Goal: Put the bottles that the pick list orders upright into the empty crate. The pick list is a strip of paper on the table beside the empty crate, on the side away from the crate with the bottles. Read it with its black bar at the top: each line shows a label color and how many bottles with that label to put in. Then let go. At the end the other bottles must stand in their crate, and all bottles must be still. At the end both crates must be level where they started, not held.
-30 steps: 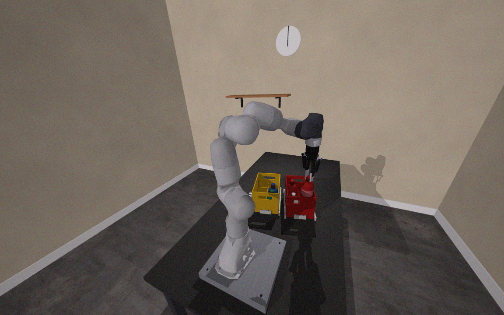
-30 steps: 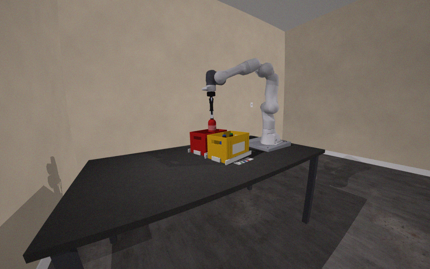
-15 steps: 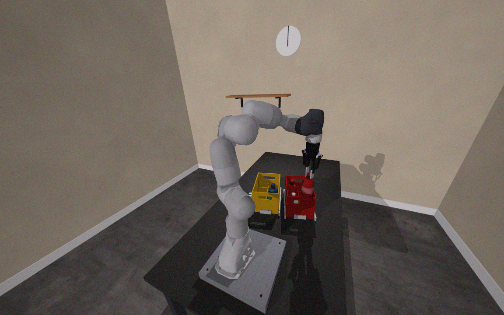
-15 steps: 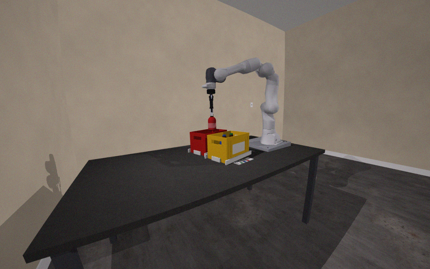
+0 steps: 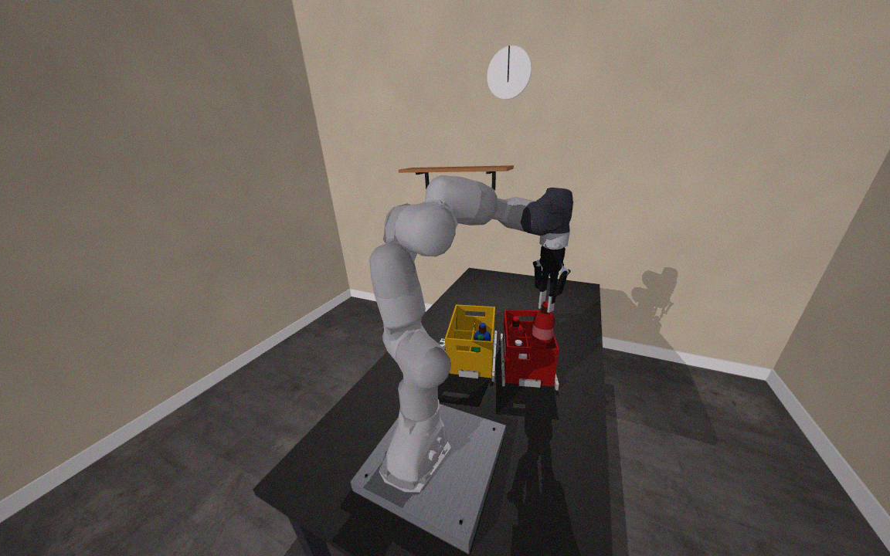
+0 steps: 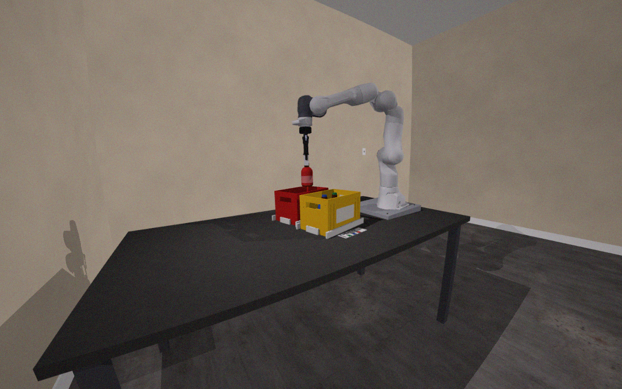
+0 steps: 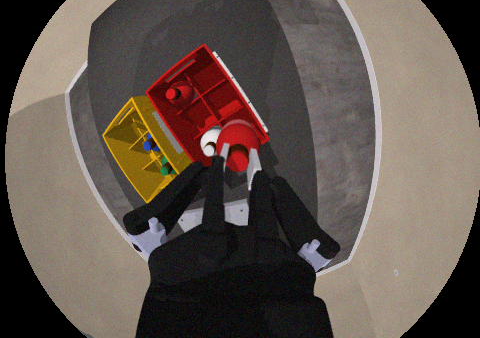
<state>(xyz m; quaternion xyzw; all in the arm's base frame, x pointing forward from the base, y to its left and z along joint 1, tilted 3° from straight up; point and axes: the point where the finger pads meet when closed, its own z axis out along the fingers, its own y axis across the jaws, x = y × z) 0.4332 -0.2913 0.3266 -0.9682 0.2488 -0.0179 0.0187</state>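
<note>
My gripper [image 5: 547, 302] [image 6: 306, 163] [image 7: 238, 154] is shut on the neck of a red bottle [image 5: 544, 326] [image 6: 306, 176] [image 7: 239, 134] with a pale band. The bottle hangs upright over the red crate [image 5: 538, 371] [image 6: 285, 208], its base about at rim height or just above. Inside that crate stand another red bottle [image 5: 516, 330] [image 7: 183, 92] and a white-capped bottle [image 5: 518, 343] [image 7: 209, 149]. The yellow crate [image 5: 469, 364] [image 6: 310, 215] [image 7: 126, 170] holds a blue bottle [image 5: 482, 333] [image 7: 148, 145] and a green-capped bottle [image 6: 333, 194] [image 7: 166, 168]. The pick list [image 6: 352, 233] lies beside the yellow crate; its lines are too small to read.
The crates stand side by side on the black table [image 5: 579, 428] [image 6: 236, 270], with low white rails [image 6: 344, 227] around their bases. The arm's grey base plate [image 5: 472, 449] [image 6: 390, 211] is nearer the arm. A wooden shelf [image 5: 455, 169] hangs on the wall.
</note>
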